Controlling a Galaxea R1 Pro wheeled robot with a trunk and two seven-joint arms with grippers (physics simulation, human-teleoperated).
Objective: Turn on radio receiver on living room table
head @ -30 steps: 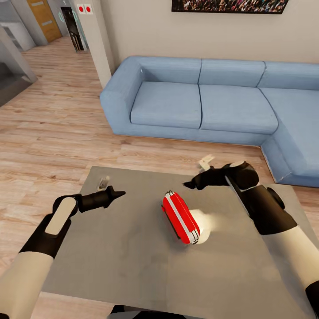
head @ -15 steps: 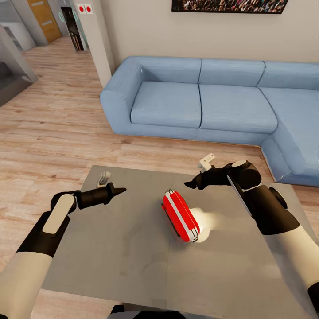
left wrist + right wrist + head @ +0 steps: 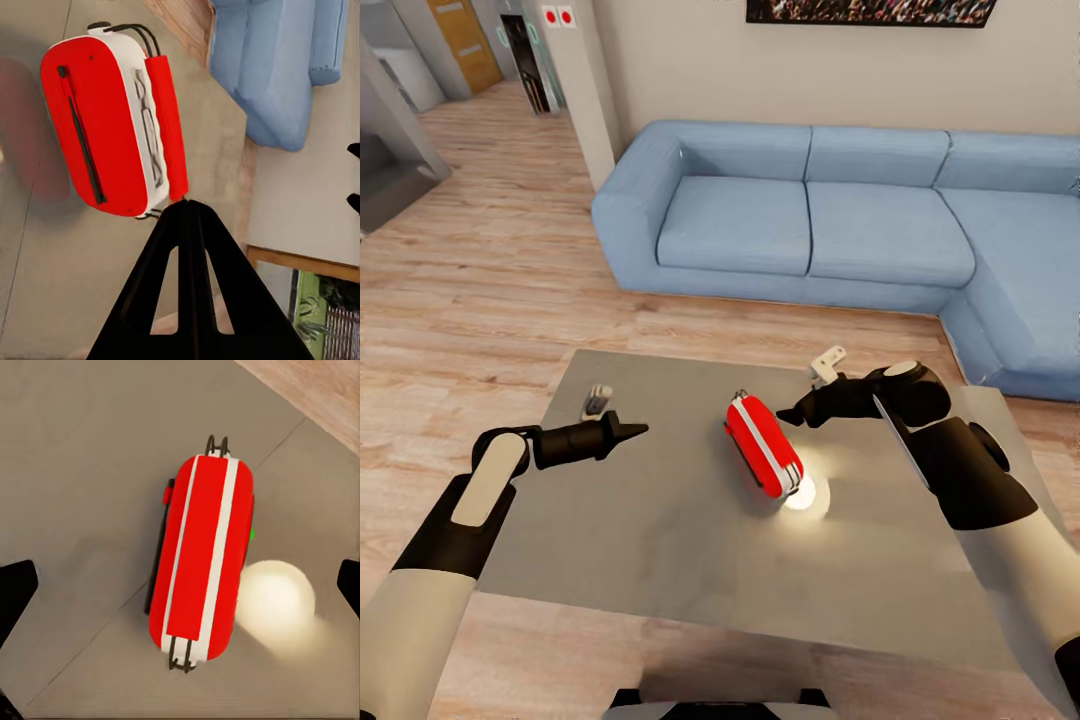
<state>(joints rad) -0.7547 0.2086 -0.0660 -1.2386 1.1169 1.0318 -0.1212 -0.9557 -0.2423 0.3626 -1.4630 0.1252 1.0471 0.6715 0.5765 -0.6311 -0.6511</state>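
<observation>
The red radio receiver stands upright on the grey table, with its white-striped narrow edge facing up and a wire loop at each end. My right gripper hovers just right of the radio's far end. It is open, and its dark fingertips stand wide apart on either side of the radio. My left gripper points at the radio from the left, about a hand's width away. Its fingers are shut to a point with nothing between them. The radio sits just beyond that tip.
A blue L-shaped sofa runs behind the table and down the right side. The small white piece is part of my right wrist and the small grey one part of my left. A bright light spot glints beside the radio.
The whole view has shifted, showing more of the table's near edge. The right gripper now sits level with the radio's far end. The left gripper has barely moved.
</observation>
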